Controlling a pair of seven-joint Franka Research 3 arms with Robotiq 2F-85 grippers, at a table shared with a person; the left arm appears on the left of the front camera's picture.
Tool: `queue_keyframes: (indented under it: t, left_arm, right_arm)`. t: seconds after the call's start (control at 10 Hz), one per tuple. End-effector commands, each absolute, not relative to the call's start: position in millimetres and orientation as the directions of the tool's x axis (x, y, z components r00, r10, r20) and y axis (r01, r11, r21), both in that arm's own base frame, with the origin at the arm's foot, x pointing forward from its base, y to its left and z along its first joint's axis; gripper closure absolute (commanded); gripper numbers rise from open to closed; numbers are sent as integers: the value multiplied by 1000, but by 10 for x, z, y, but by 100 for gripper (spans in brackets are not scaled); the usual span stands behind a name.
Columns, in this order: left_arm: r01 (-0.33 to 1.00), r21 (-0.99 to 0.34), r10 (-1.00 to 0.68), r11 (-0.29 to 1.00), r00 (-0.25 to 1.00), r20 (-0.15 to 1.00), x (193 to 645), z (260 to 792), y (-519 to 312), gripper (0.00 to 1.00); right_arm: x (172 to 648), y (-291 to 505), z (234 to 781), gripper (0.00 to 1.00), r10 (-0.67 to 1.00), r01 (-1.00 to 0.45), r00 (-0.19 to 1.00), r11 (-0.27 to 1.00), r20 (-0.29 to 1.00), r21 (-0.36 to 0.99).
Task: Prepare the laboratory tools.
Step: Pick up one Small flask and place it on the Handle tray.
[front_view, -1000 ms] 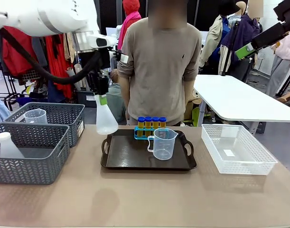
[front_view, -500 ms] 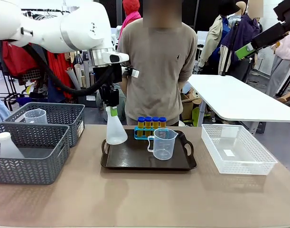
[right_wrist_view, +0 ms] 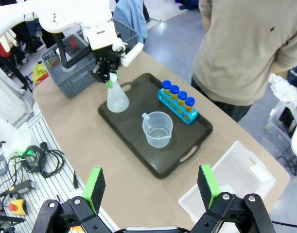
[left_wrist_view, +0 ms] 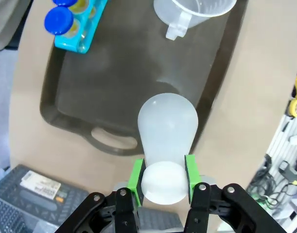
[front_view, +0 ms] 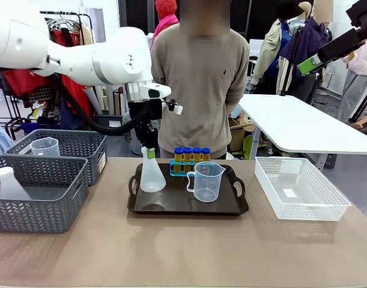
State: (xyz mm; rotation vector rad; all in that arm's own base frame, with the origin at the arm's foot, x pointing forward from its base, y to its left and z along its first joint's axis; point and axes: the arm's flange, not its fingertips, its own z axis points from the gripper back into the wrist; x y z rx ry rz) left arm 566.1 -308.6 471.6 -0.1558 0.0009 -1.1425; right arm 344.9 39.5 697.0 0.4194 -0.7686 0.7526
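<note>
— What's moved in the last second?

— My left gripper [front_view: 149, 151] has swung the conical flask [front_view: 152, 175] in from beside the grey mesh baskets [front_view: 39, 191] and down over the left end of the black tray [front_view: 231, 207]. The green pads [left_wrist_view: 137, 175] are clamped on its neck. Its base looks at or just above the tray floor (I can't tell which).

— So what's left?

— I'd judge setting it down and letting go. The blue rack [front_view: 190, 167] with its four blue-capped amber tubes [front_view: 192, 155] and the measuring beaker [front_view: 206, 181] are on the tray already.

— And your right gripper [right_wrist_view: 153, 187]?

— High above the table, fingers wide apart, holding nothing.

— The surroundings?

— A tan tabletop [front_view: 189, 252], a clear basket [front_view: 300, 189] to the right, a person [front_view: 201, 78] standing at the far edge.
</note>
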Motion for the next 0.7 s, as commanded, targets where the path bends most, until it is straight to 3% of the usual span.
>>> queue_keyframes:
  t: [0.0,0.6]
  left_arm:
    - [930,-49,-928,365,368,68,5731,4585,-3260,100]
    - [949,-32,-949,314,314,23,5826,4279,-3553,100]
  right_arm:
    - [3448,394,6972,0,450,-744,480,664,753,77]
    - [3448,394,6972,0,450,-744,480,664,753,77]
